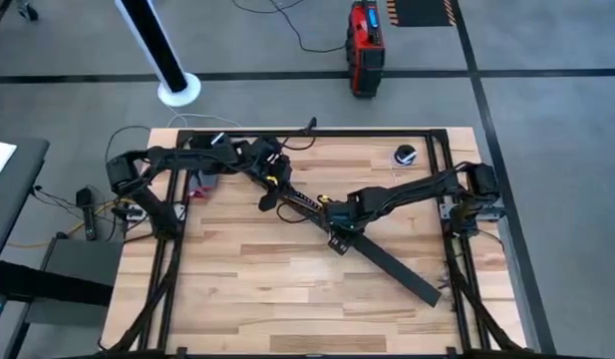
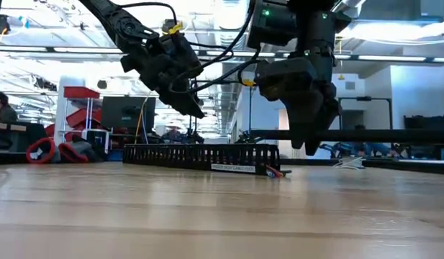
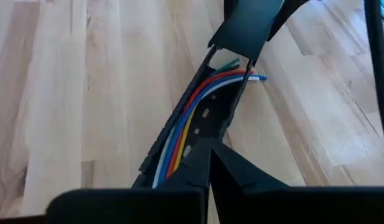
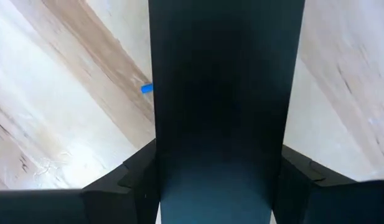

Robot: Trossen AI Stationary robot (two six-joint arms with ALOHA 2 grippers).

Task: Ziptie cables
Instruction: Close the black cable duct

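Coloured cables [image 3: 190, 118] sit in the slotted channel [image 3: 207, 115] mid-frame; my right tool [image 1: 339, 239] grips the flat strip [image 4: 226, 93] clear, left tool [image 3: 209, 163] pinched narrow above.

Two dark, jointed arms are seen, with black cables looped along their links. A yellow marking is carried near the left gripper [image 2: 180, 86]. A green light is shown above the right gripper [image 2: 308, 122].

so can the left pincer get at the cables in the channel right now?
Probably yes. The left pincer sits just above the cables, which lie exposed in the open channel. The right pincer holds the flat black strip at the far end, not between them.
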